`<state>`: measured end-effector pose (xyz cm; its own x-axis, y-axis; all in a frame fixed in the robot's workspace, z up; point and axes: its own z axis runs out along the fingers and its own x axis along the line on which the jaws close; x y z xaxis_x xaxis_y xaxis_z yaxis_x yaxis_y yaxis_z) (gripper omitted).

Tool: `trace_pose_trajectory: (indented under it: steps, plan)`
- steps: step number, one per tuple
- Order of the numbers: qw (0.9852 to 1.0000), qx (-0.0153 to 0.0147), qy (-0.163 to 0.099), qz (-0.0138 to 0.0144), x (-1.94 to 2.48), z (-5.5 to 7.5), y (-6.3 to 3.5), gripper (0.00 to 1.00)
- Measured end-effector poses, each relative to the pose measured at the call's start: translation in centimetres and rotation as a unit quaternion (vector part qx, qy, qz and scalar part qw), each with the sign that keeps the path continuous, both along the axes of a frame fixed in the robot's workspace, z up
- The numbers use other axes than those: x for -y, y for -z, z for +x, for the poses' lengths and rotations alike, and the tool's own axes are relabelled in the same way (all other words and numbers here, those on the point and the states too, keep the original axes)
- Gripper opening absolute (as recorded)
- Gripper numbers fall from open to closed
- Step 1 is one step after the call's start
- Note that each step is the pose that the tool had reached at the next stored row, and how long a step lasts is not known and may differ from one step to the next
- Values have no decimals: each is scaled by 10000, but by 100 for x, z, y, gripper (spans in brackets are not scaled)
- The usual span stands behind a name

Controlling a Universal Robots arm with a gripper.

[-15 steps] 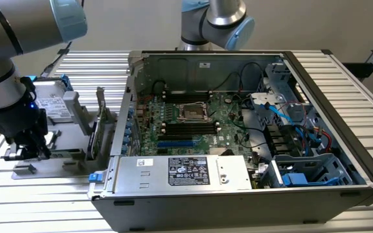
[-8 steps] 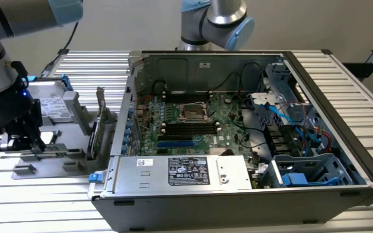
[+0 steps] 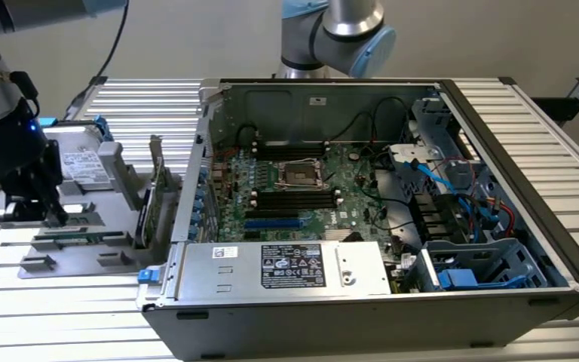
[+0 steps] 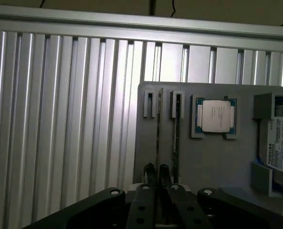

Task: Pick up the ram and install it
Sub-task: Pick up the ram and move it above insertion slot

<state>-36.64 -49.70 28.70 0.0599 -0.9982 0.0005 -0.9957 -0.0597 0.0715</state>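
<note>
**Gripper [image 4: 157, 172] clenched on the ram [image 4: 158, 129]**

Exterior view: the gripper [image 3: 40, 211] hangs low over the grey tray [image 3: 78, 260], at the exterior view's left of the open computer case [image 3: 370, 298]; wrist view: the fingers [image 4: 150, 172] grasp the middle of the ram, which is held above the tray; a second stick [image 4: 176, 138] stands just beside it; a processor [image 4: 216, 116] lies near.

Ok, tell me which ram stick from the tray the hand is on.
The ram stick farther from the processor: the hand is closed on its edge. The other stick, next to the processor, stands free.
</note>
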Motion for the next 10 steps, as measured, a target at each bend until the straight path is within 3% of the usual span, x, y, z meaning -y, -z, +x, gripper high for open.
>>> trace_pose_trajectory:
  steps: [10]
  plan:
    - [9999, -1, -103, 0, 0, 152, -182, 14]
